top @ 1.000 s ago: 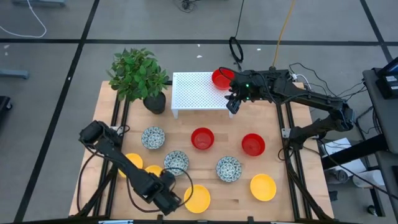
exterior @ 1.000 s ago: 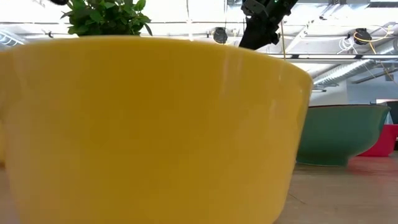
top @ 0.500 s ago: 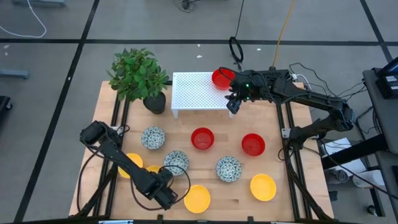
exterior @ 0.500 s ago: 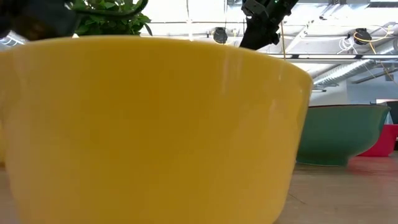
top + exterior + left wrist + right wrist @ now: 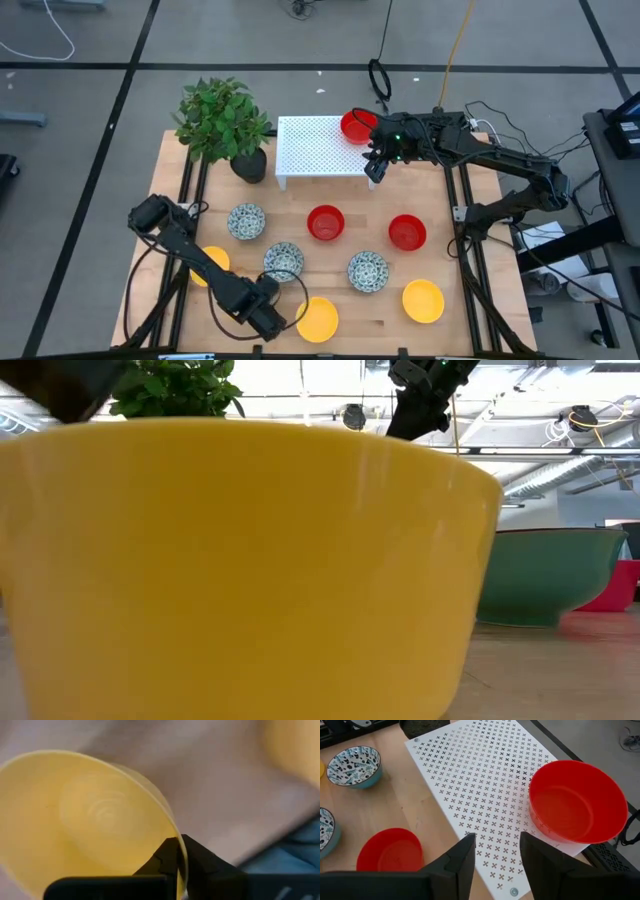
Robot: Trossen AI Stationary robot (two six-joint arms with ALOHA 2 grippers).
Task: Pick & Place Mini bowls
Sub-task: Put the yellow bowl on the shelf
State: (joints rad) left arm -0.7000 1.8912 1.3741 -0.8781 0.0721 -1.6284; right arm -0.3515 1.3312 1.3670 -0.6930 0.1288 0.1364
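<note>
A wooden table [image 5: 330,270] carries a spread of mini bowls, with a leafy potted plant [image 5: 222,122] at its far left corner and a white perforated rack [image 5: 318,150] beside it. The right arm reaches over the rack's right end, its right gripper [image 5: 373,166] hovering with fingers [image 5: 465,857] parted and nothing between them; a red bowl on the rack [image 5: 356,125] sits at the rack's far right corner, just beside that gripper. The left arm stretches along the table's left side to the near edge, where the left gripper [image 5: 272,316] is pinched shut on the rim of a yellow bowl at the near edge [image 5: 318,319], one finger inside the wall and one outside, as the left wrist view shows [image 5: 177,855]. Another yellow bowl, just right of the left gripper, fills the low view [image 5: 240,570]. Two more red bowls [image 5: 325,222] [image 5: 406,232] stand mid-table, well apart. Three blue-and-white speckled bowls [image 5: 246,221] [image 5: 283,260] [image 5: 367,270] lie in a loose diagonal. Another yellow bowl [image 5: 423,301] rests near the right front corner, and a further yellow bowl under the left arm [image 5: 210,265] peeks out partly hidden.
</note>
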